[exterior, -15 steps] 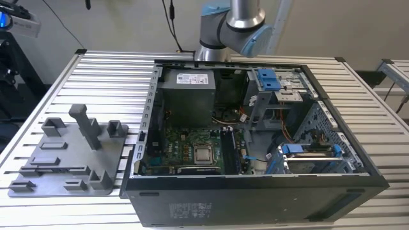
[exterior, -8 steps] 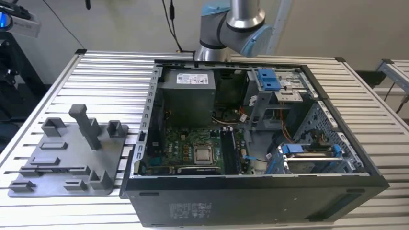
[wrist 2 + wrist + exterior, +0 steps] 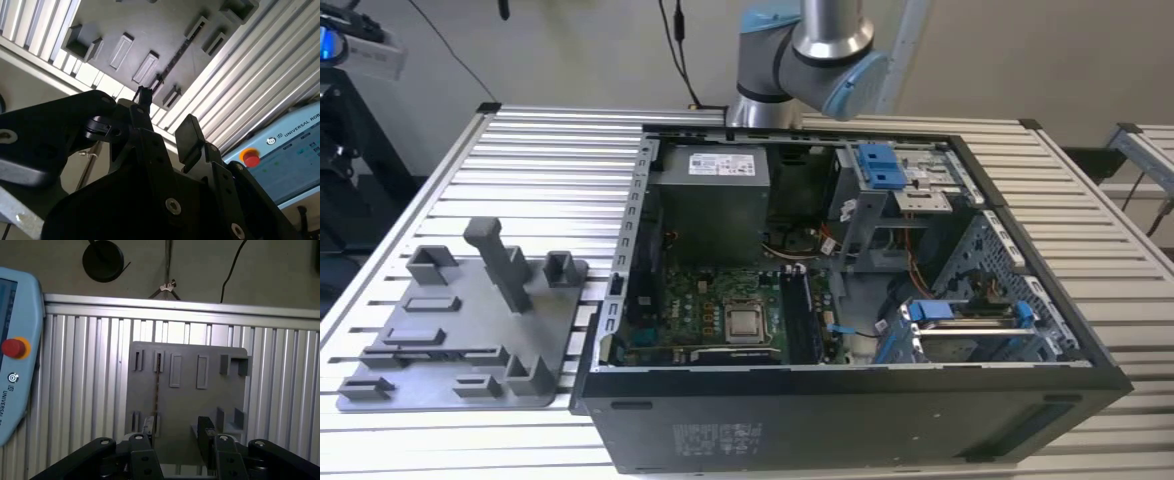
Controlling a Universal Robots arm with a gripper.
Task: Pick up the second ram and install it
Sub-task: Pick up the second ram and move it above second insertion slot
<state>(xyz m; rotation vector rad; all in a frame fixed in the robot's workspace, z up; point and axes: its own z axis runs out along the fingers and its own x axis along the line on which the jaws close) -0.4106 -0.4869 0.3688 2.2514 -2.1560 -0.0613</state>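
At the exterior view's left, the grey holder tray (image 3: 460, 330) lies on the slatted surface (image 3: 560, 170). Its slots hold parts upright, I judge so that they can be gripped from above. In both wrist views the second ram (image 3: 157, 385) stands on edge in one long slot of that tray. I see it as a thin dark line, so I can't make out its chips or label. My pincer (image 3: 175, 432) hangs over the tray, partly open and empty, apart from the stick.

Toward the exterior view's right, the open computer case (image 3: 854, 420) lies on its side with the motherboard (image 3: 707, 300) facing up, which I judge suits a straight-down insertion. The memory slots beside the processor (image 3: 747, 322) are dark, and I can't tell what sits in them. The arm (image 3: 807, 40) is cut off at the picture's top.
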